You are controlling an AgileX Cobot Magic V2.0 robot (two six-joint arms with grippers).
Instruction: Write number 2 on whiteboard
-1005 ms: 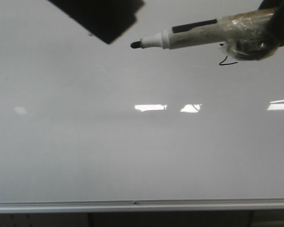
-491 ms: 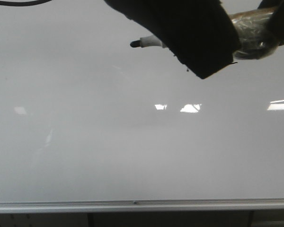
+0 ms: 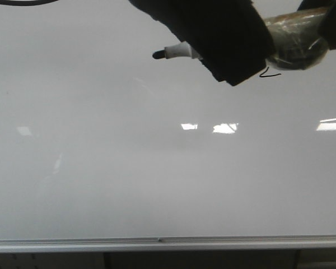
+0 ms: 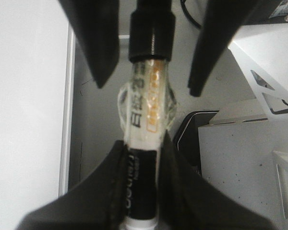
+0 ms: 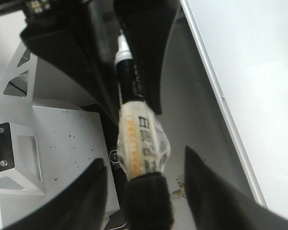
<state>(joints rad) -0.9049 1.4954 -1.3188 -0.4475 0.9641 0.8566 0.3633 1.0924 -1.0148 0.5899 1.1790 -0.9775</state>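
Observation:
The whiteboard (image 3: 157,179) fills the front view, with its silver bottom rail (image 3: 157,244) below. A marker (image 3: 294,42) with a taped barrel lies level across the top, its black tip (image 3: 159,54) pointing left and off the board. My left gripper (image 3: 224,39) covers the marker's middle; in the left wrist view it (image 4: 143,158) is shut on the marker's black label (image 4: 143,187). My right gripper (image 5: 144,158) is open, its fingers (image 5: 98,184) spread either side of the marker's black rear end (image 5: 149,201). Of the number 2 only the base stroke (image 3: 270,73) shows; the rest is hidden.
Bright light reflections (image 3: 225,128) lie across the board's middle. The wrist views show the board's edge (image 4: 67,120) and, beside it, a grey speckled surface (image 4: 240,163) and white metal brackets (image 5: 14,158).
My left gripper came in from the upper left, moved right and down over the marker's barrel and now covers it. The marker has barely shifted; the 2's base stroke shows again.

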